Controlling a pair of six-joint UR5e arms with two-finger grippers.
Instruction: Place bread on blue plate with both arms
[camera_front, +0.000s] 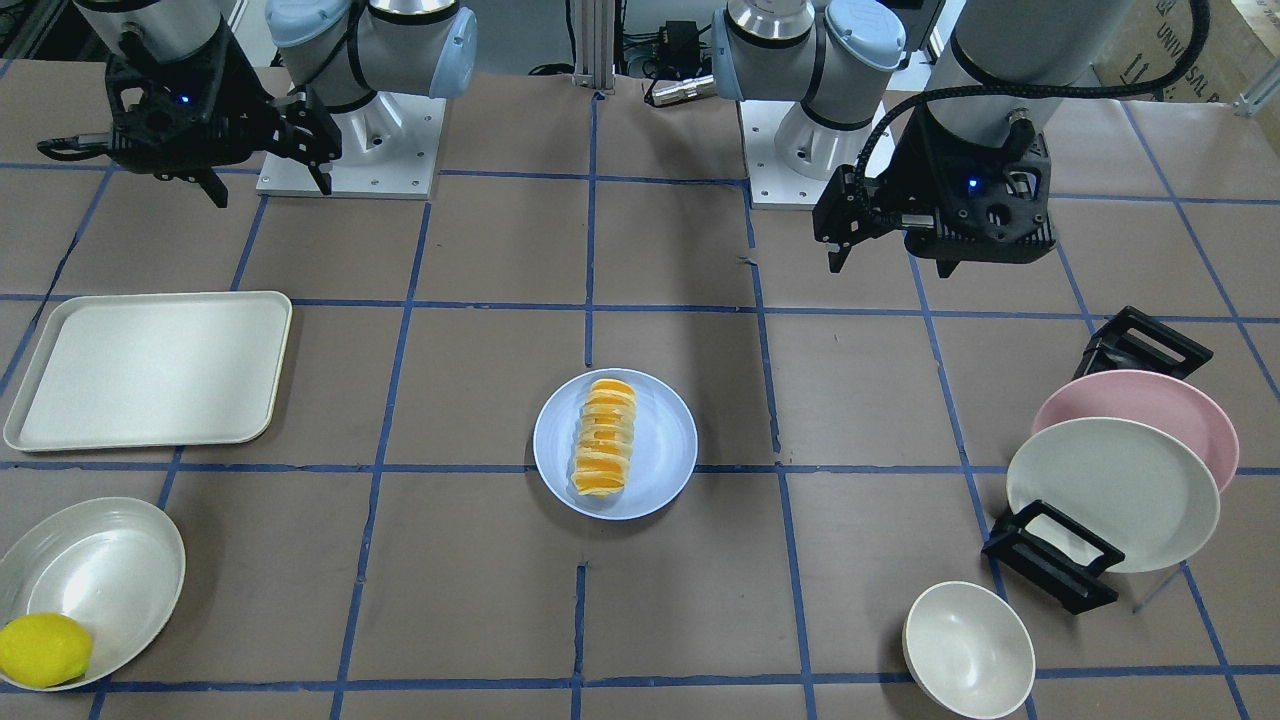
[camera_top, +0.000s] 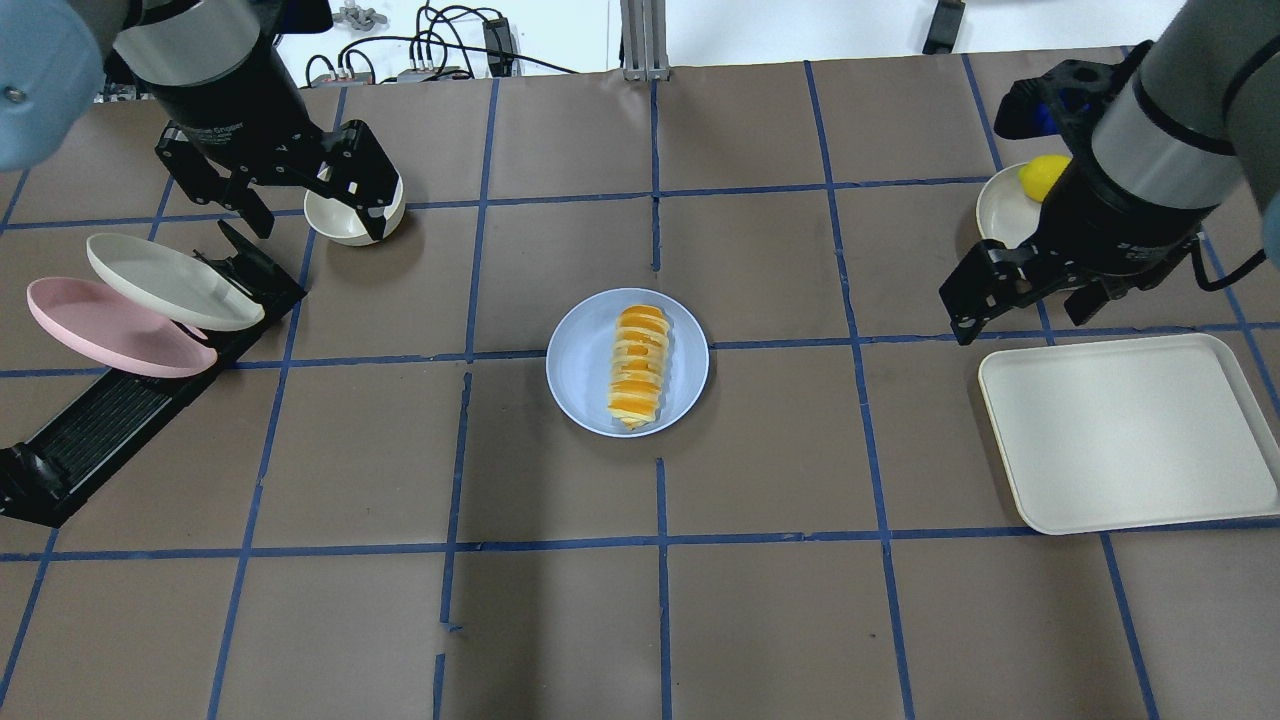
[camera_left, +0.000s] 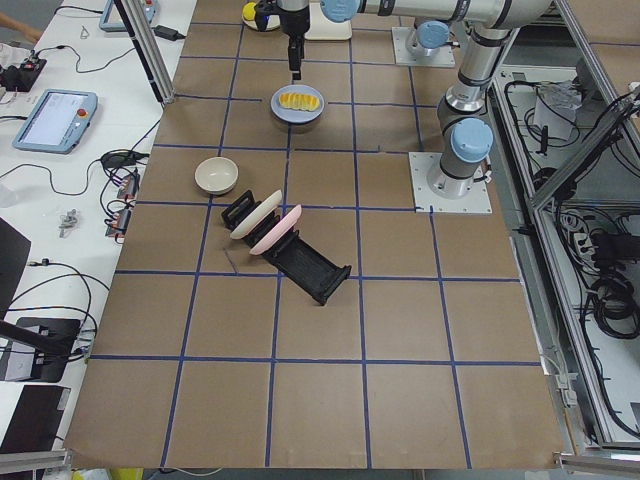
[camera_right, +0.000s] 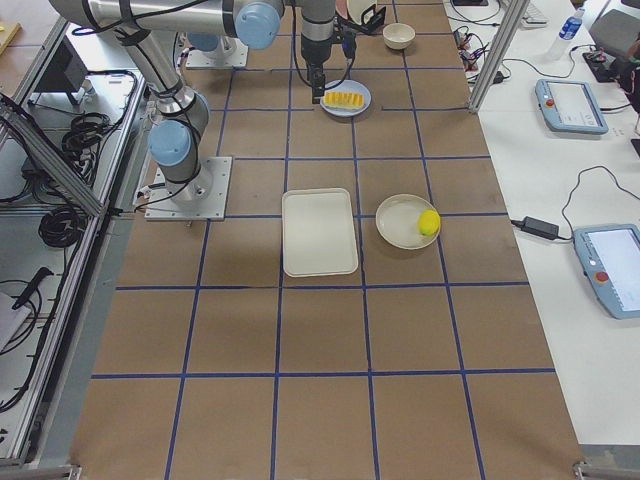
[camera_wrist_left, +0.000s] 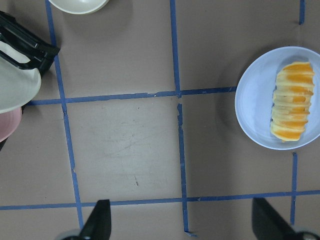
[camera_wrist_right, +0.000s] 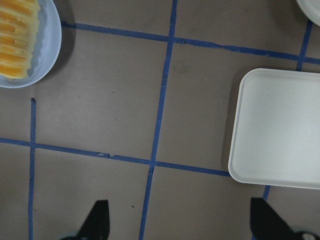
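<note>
1. Bread (camera_top: 637, 367): the striped orange and cream loaf lies flat on the blue plate (camera_top: 580, 372). Its long axis runs top to bottom in the overhead view, and it sits inside the rim. The plate is at mid-table (camera_top: 760, 620), near frame centre.
2. Left arm (camera_top: 200, 60): it enters at the upper left of the overhead view with the wrist turned down. The left end effector (camera_top: 315, 210) hangs above bare table. It is well apart from the plate.
3. Left end effector state: the fingers are spread wide with nothing between them. In the left wrist view both tips sit at the bottom corners over bare table.
4. Right arm (camera_top: 1180, 110): it enters at the upper right of the overhead view, wrist down. The right end effector (camera_top: 1020, 315) hovers above bare table.
5. Right end effector state: the fingers are wide apart and empty. In the right wrist view the tray is at right and the plate edge at upper left.
6. Rack: the white plate (camera_top: 165, 282) and the pink plate (camera_top: 100, 335) lean in it, at the left of the overhead frame.
</note>
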